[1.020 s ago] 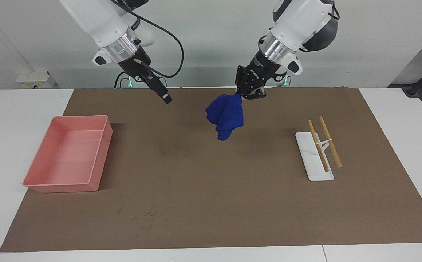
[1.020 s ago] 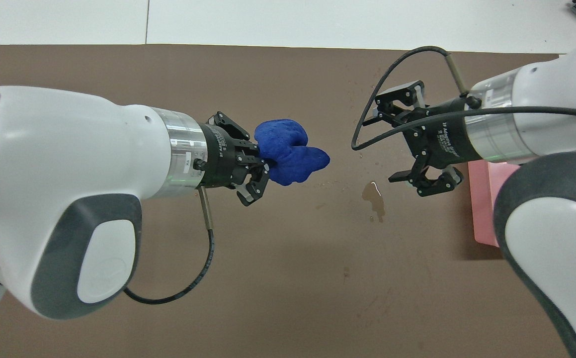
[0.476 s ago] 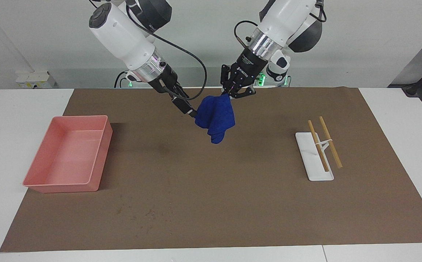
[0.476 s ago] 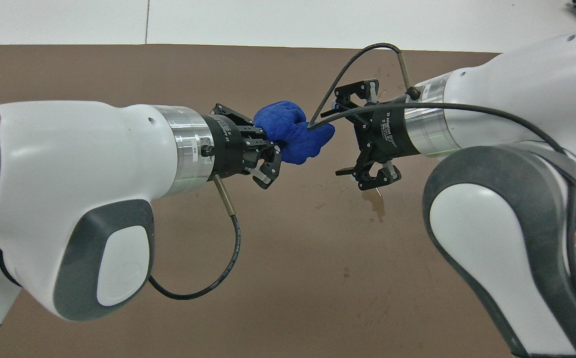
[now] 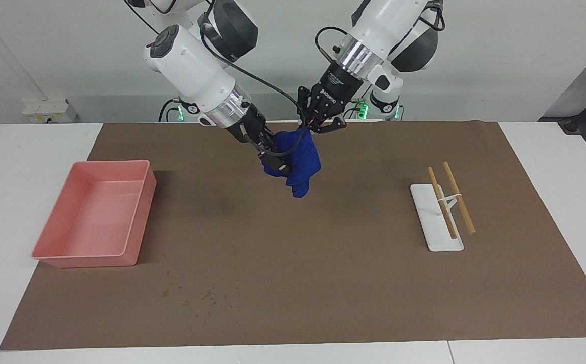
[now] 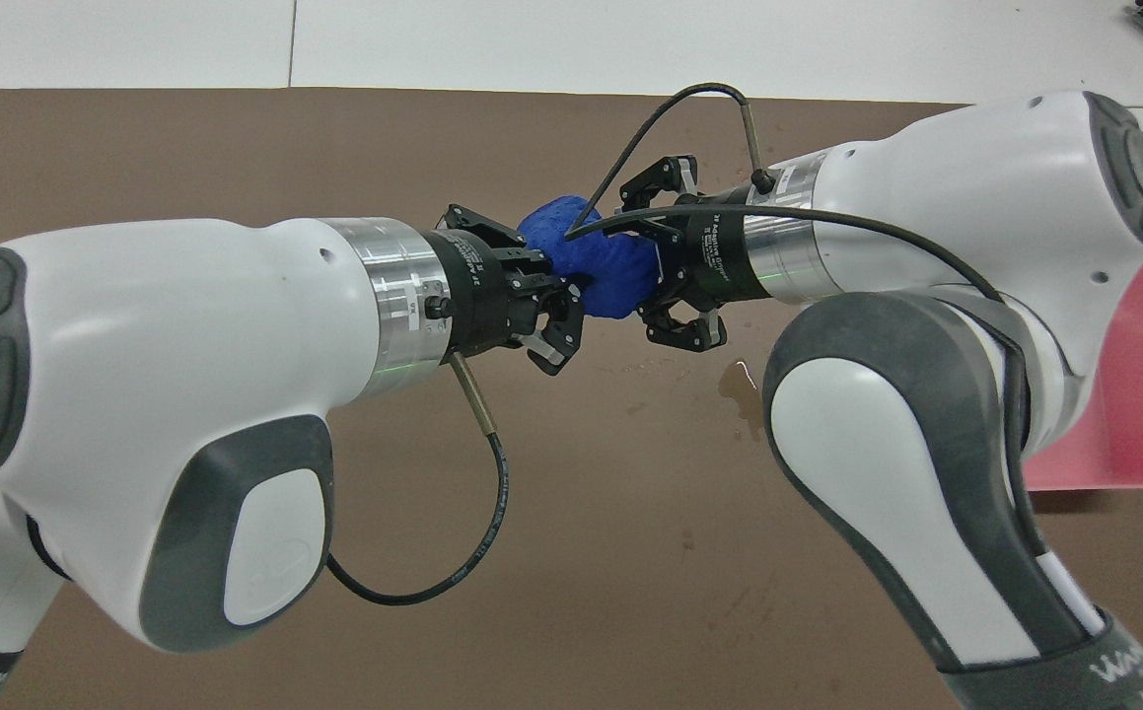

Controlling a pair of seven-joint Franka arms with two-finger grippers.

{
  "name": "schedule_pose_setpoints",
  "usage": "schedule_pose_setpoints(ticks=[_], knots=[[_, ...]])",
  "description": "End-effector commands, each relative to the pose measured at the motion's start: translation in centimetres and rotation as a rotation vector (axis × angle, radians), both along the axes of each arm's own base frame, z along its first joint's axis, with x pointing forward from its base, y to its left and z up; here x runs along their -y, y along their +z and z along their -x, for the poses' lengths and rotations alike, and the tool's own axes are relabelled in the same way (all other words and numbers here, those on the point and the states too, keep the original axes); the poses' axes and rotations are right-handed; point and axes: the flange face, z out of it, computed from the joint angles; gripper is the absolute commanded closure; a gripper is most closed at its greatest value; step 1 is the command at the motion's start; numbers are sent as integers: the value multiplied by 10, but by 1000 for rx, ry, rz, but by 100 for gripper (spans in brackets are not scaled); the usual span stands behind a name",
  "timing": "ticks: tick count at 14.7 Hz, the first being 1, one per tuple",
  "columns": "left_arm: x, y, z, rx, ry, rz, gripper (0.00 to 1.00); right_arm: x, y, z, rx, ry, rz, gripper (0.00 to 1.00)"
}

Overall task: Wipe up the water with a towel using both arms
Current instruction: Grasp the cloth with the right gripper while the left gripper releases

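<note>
The deep-blue towel (image 5: 304, 157) hangs bunched in the air over the brown mat (image 5: 293, 283), in the middle of its robots' edge. My left gripper (image 5: 318, 126) is shut on the towel's top edge and holds it up. My right gripper (image 5: 276, 163) has its fingers spread open around the towel's side toward the right arm's end. In the overhead view the towel (image 6: 601, 271) sits between the left gripper (image 6: 561, 296) and the right gripper (image 6: 665, 261). A small water puddle (image 6: 741, 387) lies on the mat below the right gripper.
A pink tray (image 5: 143, 212) stands at the right arm's end of the mat and shows in the overhead view (image 6: 1128, 394). A white holder (image 5: 432, 230) with two wooden sticks (image 5: 458, 198) lies toward the left arm's end.
My right arm has swung in from the tray's side until its open fingers straddle the towel. My left gripper has carried the towel a little toward the right arm.
</note>
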Motion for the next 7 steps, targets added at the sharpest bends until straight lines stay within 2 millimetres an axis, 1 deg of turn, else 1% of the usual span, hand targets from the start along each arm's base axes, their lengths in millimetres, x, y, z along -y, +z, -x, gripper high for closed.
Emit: schedule_pose_setpoints(ticks=[1, 5, 6, 7], knots=[[1, 0, 1, 19, 18, -5, 100, 4, 8, -3, 13, -15, -25, 100], [1, -1, 1, 43, 2, -37, 100, 10, 10, -5, 16, -23, -24, 100], [1, -2, 2, 53, -5, -57, 68, 11, 11, -6, 25, -21, -16, 100], [4, -3, 4, 54, -13, -66, 18, 13, 11, -6, 35, -11, -13, 100]])
